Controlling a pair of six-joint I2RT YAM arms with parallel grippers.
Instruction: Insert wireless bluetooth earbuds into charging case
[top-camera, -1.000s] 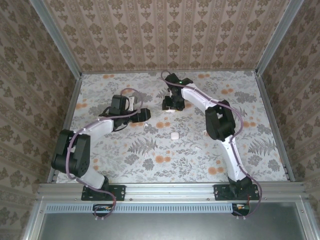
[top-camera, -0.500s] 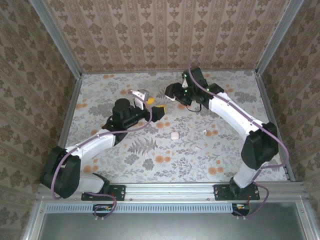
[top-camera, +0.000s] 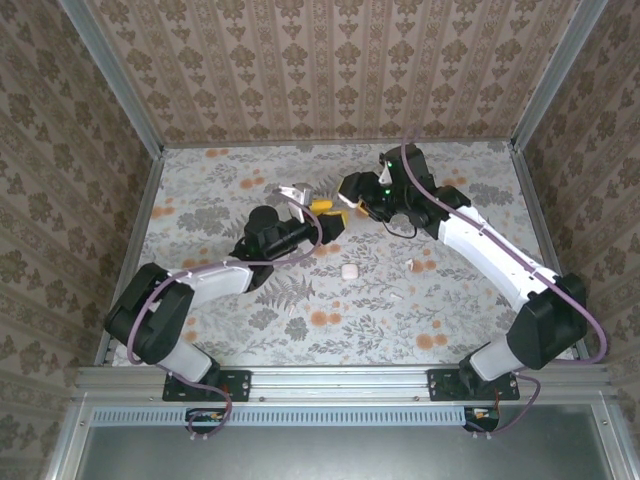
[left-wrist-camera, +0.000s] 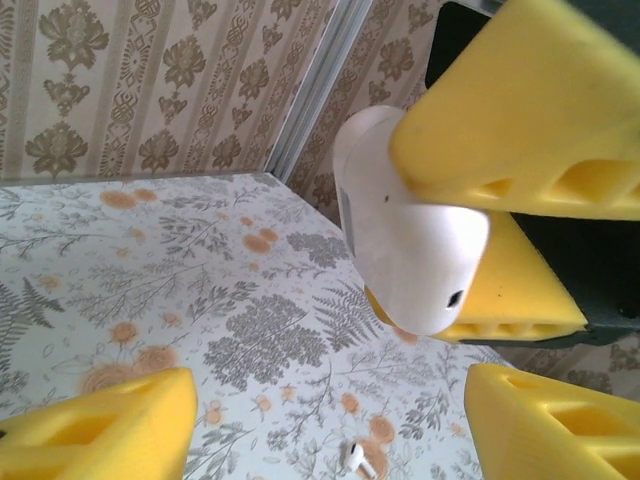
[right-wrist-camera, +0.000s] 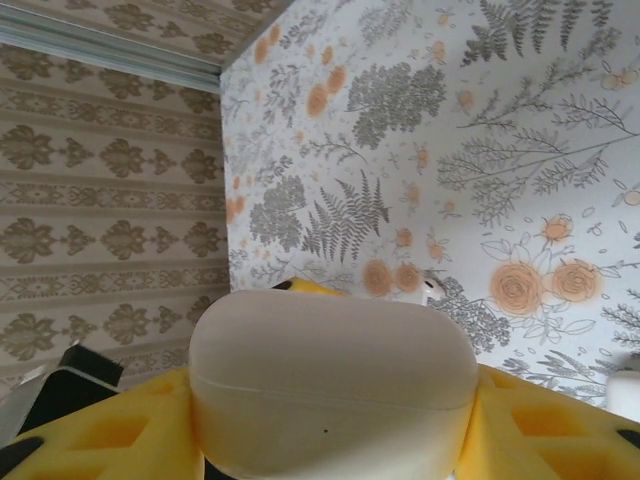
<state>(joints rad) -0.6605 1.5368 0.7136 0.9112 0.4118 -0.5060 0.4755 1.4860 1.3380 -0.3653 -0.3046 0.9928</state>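
Movement since half a second ago: the left gripper (left-wrist-camera: 325, 415) has pushed farther out toward the right gripper (right-wrist-camera: 330, 440). The right arm's elbow has swung out toward the near right corner. The loose items on the bench (top-camera: 215, 180) lie where they did.
Right gripper: the jaws are closed on a white charging case (right-wrist-camera: 330, 370), with a yellow pad pressed against each of two opposite sides.
Held charging case: it is raised clear of the bench over the far middle. A seam line runs across it and the lid is down. In the left wrist view it hangs just ahead of the left gripper and does not touch it.
Left gripper: the jaws stand wide with nothing between them. One yellow pad shows at each lower corner of its own wrist view.
Second case: a white rounded-square second case (top-camera: 349, 271) lies flat near the middle of the bench, apart from both grippers.
Earbuds: small white earbuds lie loose on the bench. One earbud (top-camera: 409, 265) is to the right of the second case. Another earbud (top-camera: 396, 296) is nearer the arm bases. A third earbud (top-camera: 291, 311) is to the near left of the second case.
Wrist detail: one earbud is on the floral surface below the open left jaws, but the pictures do not show which one.
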